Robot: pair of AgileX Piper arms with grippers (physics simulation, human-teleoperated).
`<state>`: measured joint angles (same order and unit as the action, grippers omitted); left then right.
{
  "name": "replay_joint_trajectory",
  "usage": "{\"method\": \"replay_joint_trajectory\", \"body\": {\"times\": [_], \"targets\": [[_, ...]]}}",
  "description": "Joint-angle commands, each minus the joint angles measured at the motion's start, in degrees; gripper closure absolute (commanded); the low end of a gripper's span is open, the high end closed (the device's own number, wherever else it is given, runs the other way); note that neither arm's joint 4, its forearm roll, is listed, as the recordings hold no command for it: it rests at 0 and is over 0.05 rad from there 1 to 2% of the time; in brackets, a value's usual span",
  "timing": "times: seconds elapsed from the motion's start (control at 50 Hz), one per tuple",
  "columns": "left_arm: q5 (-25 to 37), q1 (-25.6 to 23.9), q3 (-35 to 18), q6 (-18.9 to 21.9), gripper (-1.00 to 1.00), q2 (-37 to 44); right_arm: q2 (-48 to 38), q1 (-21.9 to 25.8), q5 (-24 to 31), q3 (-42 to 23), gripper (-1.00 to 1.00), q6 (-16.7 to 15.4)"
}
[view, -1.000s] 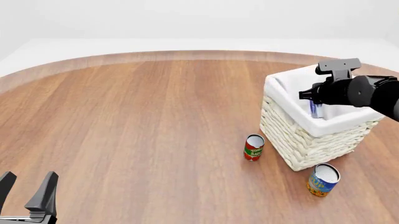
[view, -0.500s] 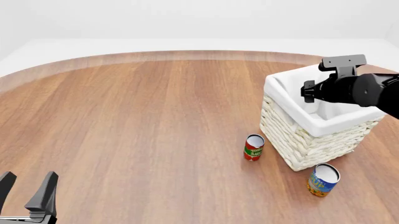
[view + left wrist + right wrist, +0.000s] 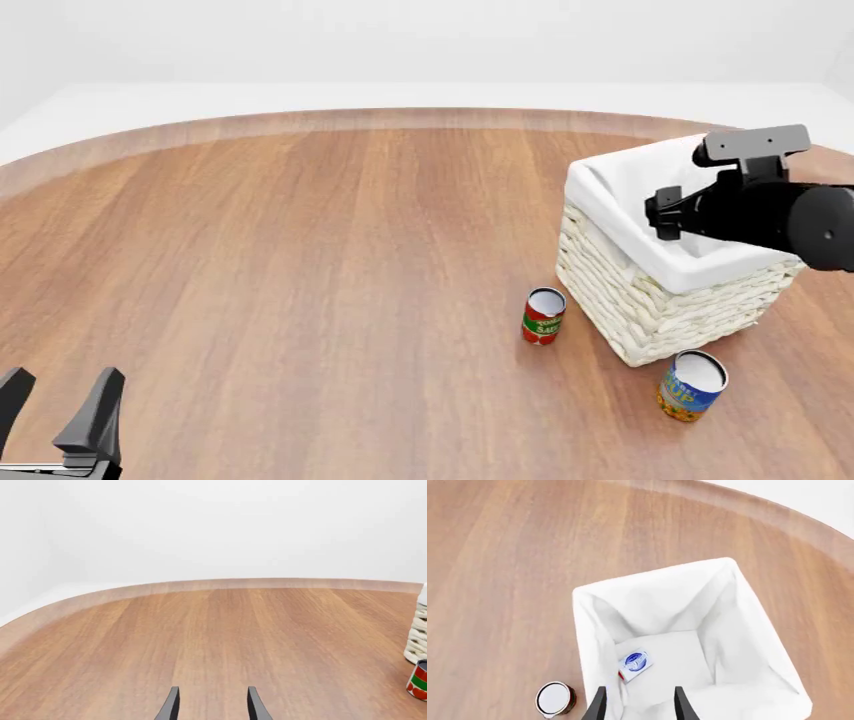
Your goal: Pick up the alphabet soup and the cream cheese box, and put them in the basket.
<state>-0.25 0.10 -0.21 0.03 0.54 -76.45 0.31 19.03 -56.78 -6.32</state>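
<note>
Right claw: fingers apart, holding nothing, poised above the basket at the worktop's right side. Cream cheese box lies on the basket's lined floor, near one wall; whether it touches the lining's fold is unclear from the right wrist view. Alphabet soup stands upright on the worktop just beside the basket's near corner. Red-and-green can stands close by the basket. Left claw: fingers spread, empty, low at the near left edge.

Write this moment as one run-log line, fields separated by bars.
cream cheese box in basket | alphabet soup on table beside basket | right end effector open above basket | left end effector open, idle
</note>
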Motion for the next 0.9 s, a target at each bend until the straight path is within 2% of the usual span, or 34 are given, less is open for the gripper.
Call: {"method": "replay_joint_trajectory", "body": {"times": [0.02,0.5,0.82,0.84,0.9], "targets": [[-0.02,-0.01,0.00,0.01,-1.00,0.02,6.67,0.45,1.34,3.68,-1.00,-0.33],[-0.17,-0.01,0.03,0.00,-1.00,0.14,13.16,1.22,6.16,1.76,-1.00,-1.71],[-0.11,-0.01,0.01,-0.01,-1.00,0.10,17.38,1.82,8.65,2.82,-1.00,-2.47],[-0.10,-0.01,0.01,-0.01,-1.00,0.09,17.40,1.30,9.14,2.33,-1.00,-4.44],[-0.09,-0.01,0.01,-0.01,-1.00,0.08,17.40,1.30,9.15,2.32,-1.00,-4.44]]}}
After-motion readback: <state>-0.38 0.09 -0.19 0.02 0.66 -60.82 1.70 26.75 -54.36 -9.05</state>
